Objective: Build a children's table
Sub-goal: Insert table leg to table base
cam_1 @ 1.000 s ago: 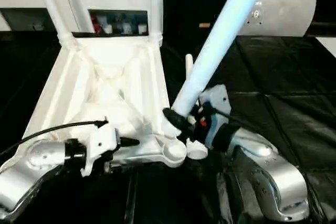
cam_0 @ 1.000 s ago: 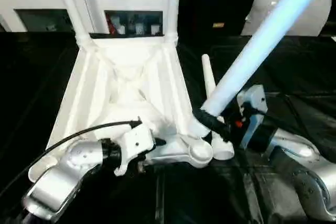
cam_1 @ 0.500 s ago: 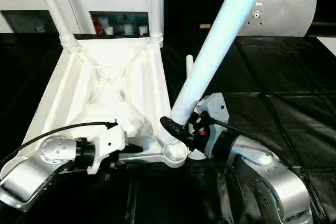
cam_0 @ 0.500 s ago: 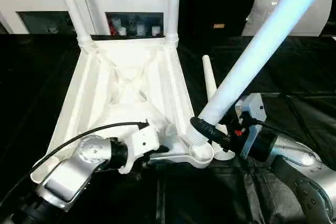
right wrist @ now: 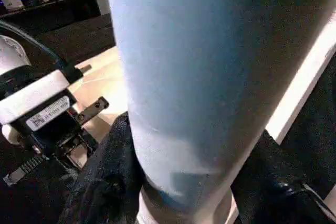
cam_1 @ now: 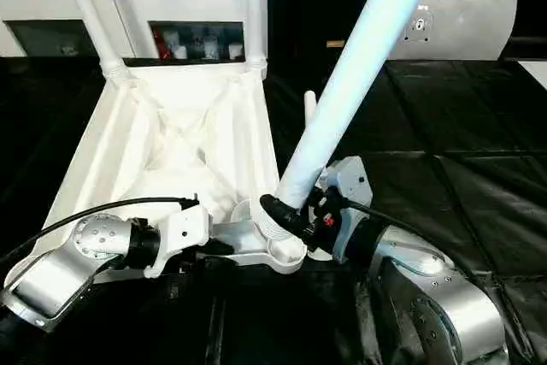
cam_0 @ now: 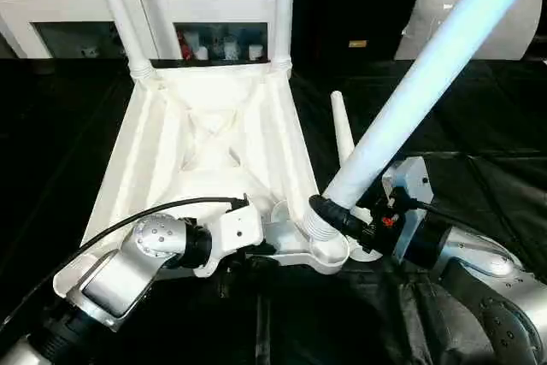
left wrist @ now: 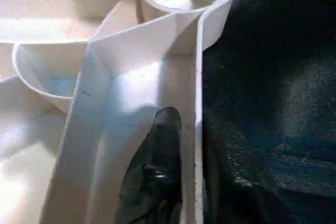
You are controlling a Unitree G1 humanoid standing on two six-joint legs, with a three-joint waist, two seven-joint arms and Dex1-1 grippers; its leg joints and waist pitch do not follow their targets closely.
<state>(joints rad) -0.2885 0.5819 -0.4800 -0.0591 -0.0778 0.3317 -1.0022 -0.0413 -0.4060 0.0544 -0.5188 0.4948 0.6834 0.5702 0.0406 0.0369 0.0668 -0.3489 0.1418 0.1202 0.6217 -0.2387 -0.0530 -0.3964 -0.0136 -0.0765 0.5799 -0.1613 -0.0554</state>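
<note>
On black floor covering (cam_0: 479,117), centre: white table top (cam_0: 209,151) lies upside down, ribbed underside up, two legs (cam_0: 120,14) upright in far corner sockets. Right gripper (cam_0: 338,215), jaws clamped round third leg (cam_0: 427,66), holds its threaded end at near-right socket (cam_0: 325,245), leg tilted. Left gripper (left wrist: 181,166), jaws pinch near rim wall. Fourth leg (cam_0: 344,138) lies just beside top, rt side. White cabinet (cam_0: 171,6) behind.
</note>
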